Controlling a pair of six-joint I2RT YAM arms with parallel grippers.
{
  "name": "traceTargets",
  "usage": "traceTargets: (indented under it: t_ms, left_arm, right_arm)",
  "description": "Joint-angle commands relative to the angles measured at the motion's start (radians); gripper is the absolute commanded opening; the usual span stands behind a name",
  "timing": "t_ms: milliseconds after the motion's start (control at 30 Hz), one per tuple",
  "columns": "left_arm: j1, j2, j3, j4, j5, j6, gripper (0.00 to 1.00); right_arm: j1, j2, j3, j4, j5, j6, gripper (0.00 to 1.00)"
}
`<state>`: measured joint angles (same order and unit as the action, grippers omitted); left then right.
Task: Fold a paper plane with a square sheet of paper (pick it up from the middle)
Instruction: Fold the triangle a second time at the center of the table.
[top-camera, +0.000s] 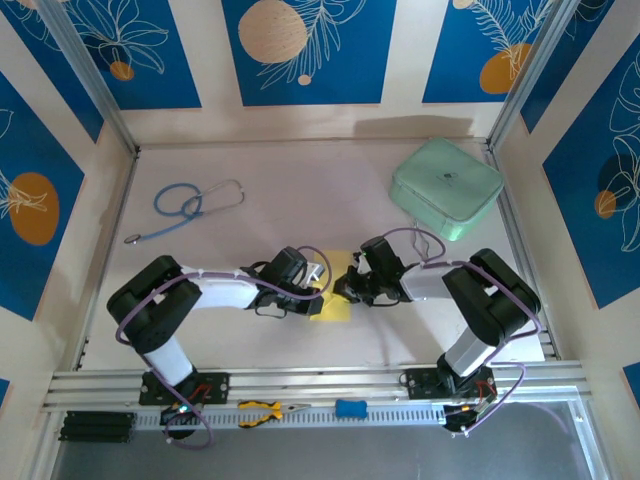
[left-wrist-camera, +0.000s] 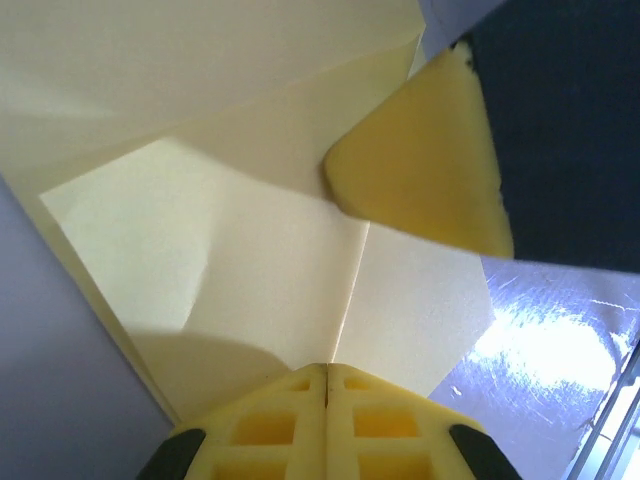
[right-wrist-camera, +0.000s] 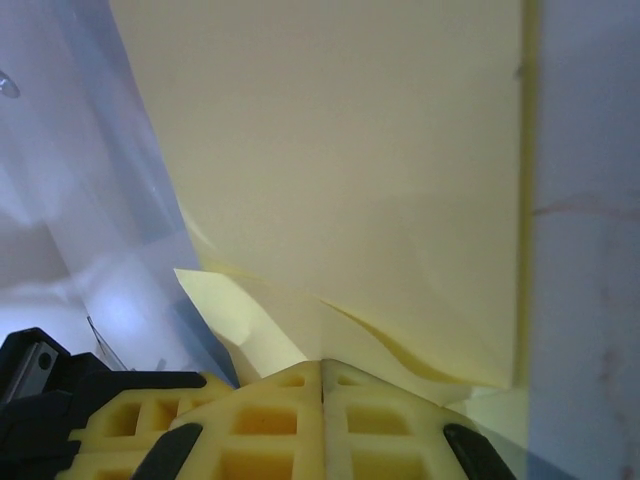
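- The table (top-camera: 300, 190) has a pale, off-white top, with a bright patch of glare (left-wrist-camera: 540, 350) in the left wrist view.
- Cream walls (top-camera: 405, 60) close it in at the back and both sides.
- The walls carry blue panels (top-camera: 365, 85) with white leaf outlines and orange discs (top-camera: 505, 68).
- Slanted aluminium posts (top-camera: 88, 80) stand at the back corners.
- An aluminium rail (top-camera: 320, 378) runs along the near edge.
- A soft shadow (top-camera: 430, 128) lies at the foot of the back wall.
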<state>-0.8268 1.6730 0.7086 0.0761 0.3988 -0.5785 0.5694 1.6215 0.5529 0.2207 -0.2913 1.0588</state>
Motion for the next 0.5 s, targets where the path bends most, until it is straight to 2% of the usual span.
traceTargets:
  t_ms: [0, 467]
  left_arm:
    - [0.002, 0.036, -0.019, -0.086, -0.004, 0.0, 0.0]
    - [0.002, 0.044, -0.015, -0.085, 0.006, 0.0, 0.0]
  right_arm:
    - [-0.04, 0.0, -0.018, -0.072, 0.087, -0.012, 0.0]
    - [-0.112, -0.035, -0.051, -0.048, 0.142, -0.047, 0.0]
